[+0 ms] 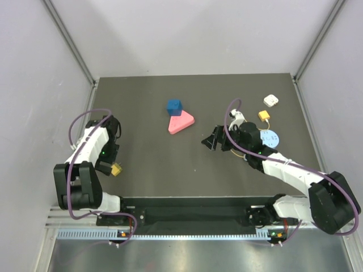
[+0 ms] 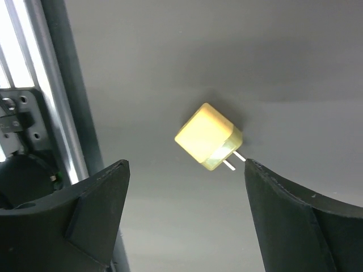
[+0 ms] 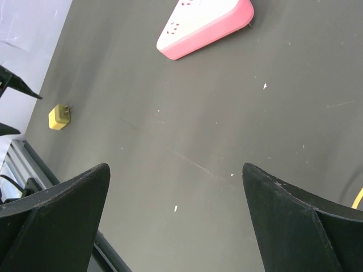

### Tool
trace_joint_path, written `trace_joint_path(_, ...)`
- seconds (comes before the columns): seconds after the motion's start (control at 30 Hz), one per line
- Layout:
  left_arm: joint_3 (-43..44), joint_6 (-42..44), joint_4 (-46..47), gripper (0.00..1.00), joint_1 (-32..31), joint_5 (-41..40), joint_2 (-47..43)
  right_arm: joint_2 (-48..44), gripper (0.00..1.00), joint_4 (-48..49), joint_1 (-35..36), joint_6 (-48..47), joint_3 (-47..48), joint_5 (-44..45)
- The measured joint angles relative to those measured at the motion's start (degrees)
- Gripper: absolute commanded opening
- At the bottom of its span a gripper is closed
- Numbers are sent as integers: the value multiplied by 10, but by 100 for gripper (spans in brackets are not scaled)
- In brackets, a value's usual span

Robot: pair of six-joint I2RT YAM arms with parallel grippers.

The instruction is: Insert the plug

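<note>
A small yellow block on a thin yellow-orange wire lies at the back right. Its wire shows at the edge of the right wrist view (image 3: 358, 198). A pink triangular socket strip (image 1: 180, 122) lies mid-table and also shows in the right wrist view (image 3: 204, 25). The plug, a second yellow cube (image 2: 207, 136) with two metal prongs, lies at the left edge (image 1: 116, 170). My left gripper (image 2: 186, 165) is open and empty just above and short of it. My right gripper (image 3: 176, 167) is open and empty, right of the strip (image 1: 211, 140).
A blue cube (image 1: 173, 106) sits behind the pink strip. A white square block (image 1: 271, 100) lies at the back right. A light-blue disc (image 1: 270, 139) lies beside my right arm. A metal rail (image 2: 57, 90) runs close to the left gripper.
</note>
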Motion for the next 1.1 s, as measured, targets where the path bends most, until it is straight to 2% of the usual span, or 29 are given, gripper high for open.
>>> trace_joint_path(0.1,-13,-7,18,81,0,1,0,-3,100,0,0,0,0,0)
trace_joint_path(0.4,-49,-25,35,81,0,0,9,-19,100,-2,0,0,-10,1)
trace_joint_path(0.53,-52,-16,63,73,0,4,18,-22,100,-4,0,1,-11,1)
trace_joint_path(0.67,-53,16,104,57,-1,23,42,-25,100,-5,0,1,-11,2)
trace_joint_path(0.73,-50,38,122,54,-10,35,59,-29,100,-4,0,1,-11,3)
trace_joint_path(0.87,-13,94,132,52,-70,52,106,-34,100,-4,0,1,-11,6)
trace_joint_path(1.0,71,167,174,46,-160,70,165,-34,100,-4,2,4,-11,9)
trace_joint_path(1.1,147,216,192,54,-214,70,202,-33,100,-4,8,5,-11,12)
